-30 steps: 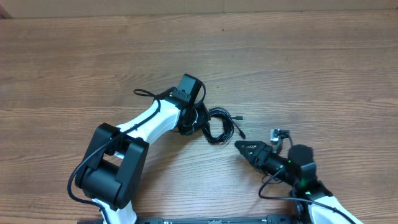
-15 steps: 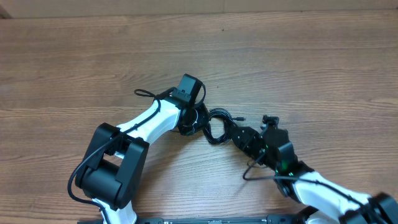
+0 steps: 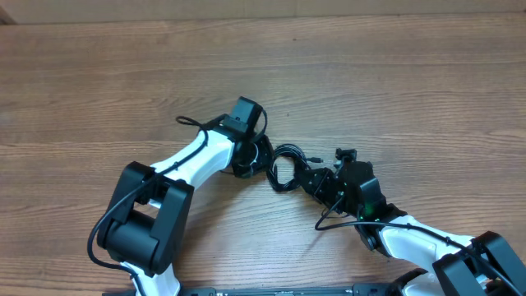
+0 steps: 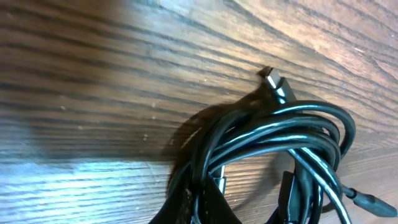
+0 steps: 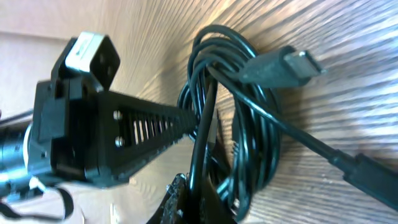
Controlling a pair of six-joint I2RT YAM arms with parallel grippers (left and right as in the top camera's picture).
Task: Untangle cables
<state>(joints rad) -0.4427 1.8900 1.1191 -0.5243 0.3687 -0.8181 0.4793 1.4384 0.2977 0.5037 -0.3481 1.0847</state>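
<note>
The glossy thin black cables (image 3: 288, 168) lie in one looped, overlapping coil on the brown wood-grain worktop (image 3: 394, 82), near its middle, between the two arms. A small metal-tipped plug (image 5: 292, 65) sticks out of the coil. Bare wood lies open beyond the coil toward the far edge and on both sides. The left end effector (image 3: 260, 156), black with ribbed tapered fingers, is pinched onto the coil's edge. The right end effector (image 3: 311, 177) touches the opposite side; it is shut.
</note>
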